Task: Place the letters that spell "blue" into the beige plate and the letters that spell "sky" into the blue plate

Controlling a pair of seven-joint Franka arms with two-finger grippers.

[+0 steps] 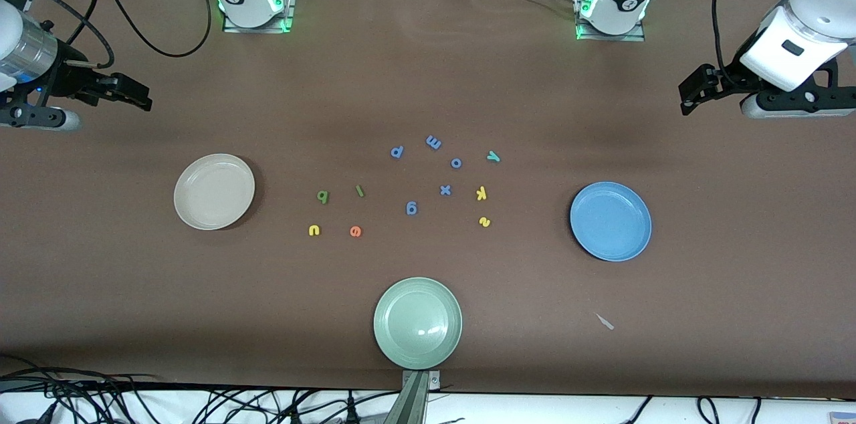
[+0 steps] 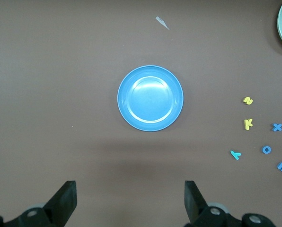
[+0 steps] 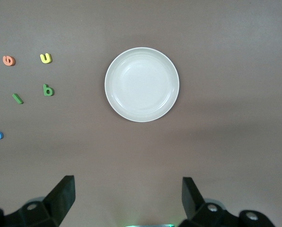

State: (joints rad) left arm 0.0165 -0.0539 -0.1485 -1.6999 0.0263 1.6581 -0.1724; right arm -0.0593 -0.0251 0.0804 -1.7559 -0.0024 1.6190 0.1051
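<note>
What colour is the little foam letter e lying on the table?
The small foam letter e is orange, clearest in the front view, beside the yellow foam u.

No printed text, labels or brands readable. Only foam letters on desk (image 1: 428, 344): b (image 1: 323, 196), l (image 1: 360, 190), u (image 1: 313, 230), e (image 1: 356, 231), s (image 1: 485, 222), k (image 1: 481, 194), y (image 1: 493, 156), periwinkle p (image 1: 397, 152), m (image 1: 434, 142), o (image 1: 456, 162), x (image 1: 445, 190), g (image 1: 411, 208).

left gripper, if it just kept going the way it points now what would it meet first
Probably bare table short of the blue plate. The open left gripper hangs high, looking down, plate just ahead; depth is unclear.
</note>
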